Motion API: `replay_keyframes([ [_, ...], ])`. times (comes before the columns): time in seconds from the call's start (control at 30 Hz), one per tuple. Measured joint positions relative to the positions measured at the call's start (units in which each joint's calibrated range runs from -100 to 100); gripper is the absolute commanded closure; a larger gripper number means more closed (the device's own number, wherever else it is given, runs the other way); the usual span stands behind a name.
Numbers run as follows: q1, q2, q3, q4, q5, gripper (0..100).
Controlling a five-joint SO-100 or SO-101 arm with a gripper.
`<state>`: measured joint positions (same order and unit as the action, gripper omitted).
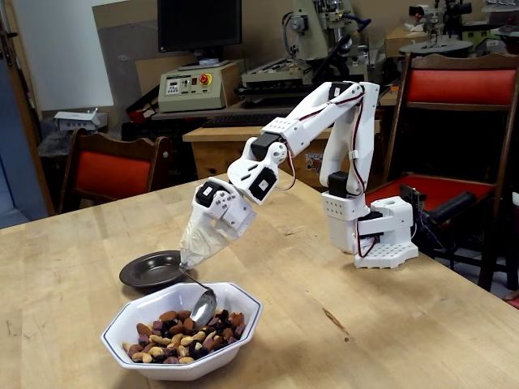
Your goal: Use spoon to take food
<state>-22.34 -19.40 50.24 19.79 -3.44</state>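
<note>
The spoon dips into the food at lower center; we see its handle coming out of the gripper (tape-wrapped).

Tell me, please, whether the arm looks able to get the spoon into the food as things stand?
Probably yes. The spoon already hangs inside the white bowl, right at the food, with nothing between them. The gripper is wrapped in tape, so its jaws cannot be seen.

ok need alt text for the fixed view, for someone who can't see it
A white robot arm on a wooden table holds a spoon in its tape-wrapped gripper, tipped down over mixed nuts and raisins in a white octagonal bowl. A small dark plate sits just behind; red chairs and workshop machines fill the background.
</note>
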Motion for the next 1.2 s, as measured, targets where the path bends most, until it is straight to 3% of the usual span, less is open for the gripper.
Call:
replay_keyframes([
  [0.73,0.22,9.27,0.94,-20.47,0.0,96],
  [1.2,0.37,11.59,5.15,-39.66,0.0,96],
])
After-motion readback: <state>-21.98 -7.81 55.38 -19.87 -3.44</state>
